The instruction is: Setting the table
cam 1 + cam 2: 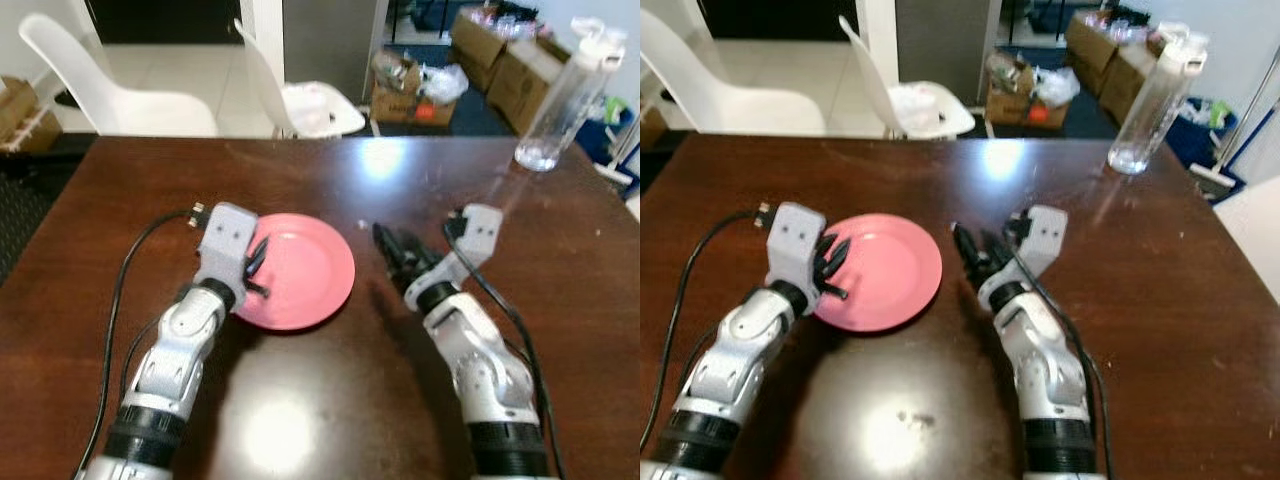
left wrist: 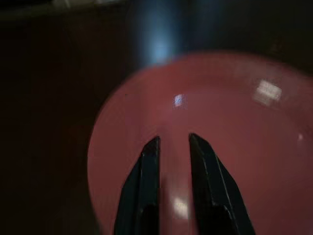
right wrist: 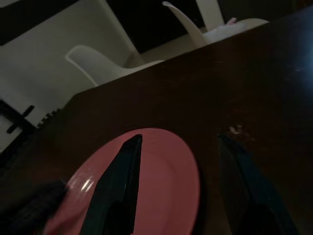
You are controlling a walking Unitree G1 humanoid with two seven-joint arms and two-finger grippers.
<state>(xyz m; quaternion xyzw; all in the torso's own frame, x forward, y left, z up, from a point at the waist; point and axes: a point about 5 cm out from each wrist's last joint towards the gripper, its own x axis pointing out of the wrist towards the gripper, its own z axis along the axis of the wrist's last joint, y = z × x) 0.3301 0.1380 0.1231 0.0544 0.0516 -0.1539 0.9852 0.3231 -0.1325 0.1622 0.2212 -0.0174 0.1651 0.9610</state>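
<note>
Dark, glossy brown wood spreads out before me, a table point(image 1: 330, 400) with two white chairs point(image 1: 130, 90) pushed up on its far side and cardboard boxes point(image 1: 500, 60) on the floor beyond. On the table lies a pink plate point(image 1: 300, 270), and my left gripper point(image 1: 256, 270) hangs over its near-left edge, the two black fingers point(image 2: 146, 186) pointing in over the plate's surface with a narrow gap between them, gripping nothing; whether their tips touch the plate I cannot tell. My right gripper point(image 1: 398, 250) sits just beside the plate on its other side, over bare wood, its fingers point(image 3: 117, 186) spread wide apart and empty, one reaching toward the plate's rim, the other out over the table. Well beyond my right gripper, near the far right corner of the table, stands a clear plastic bottle point(image 1: 565, 95) with a white cap. Black cables point(image 1: 125, 290) trail back along both my arms.
</note>
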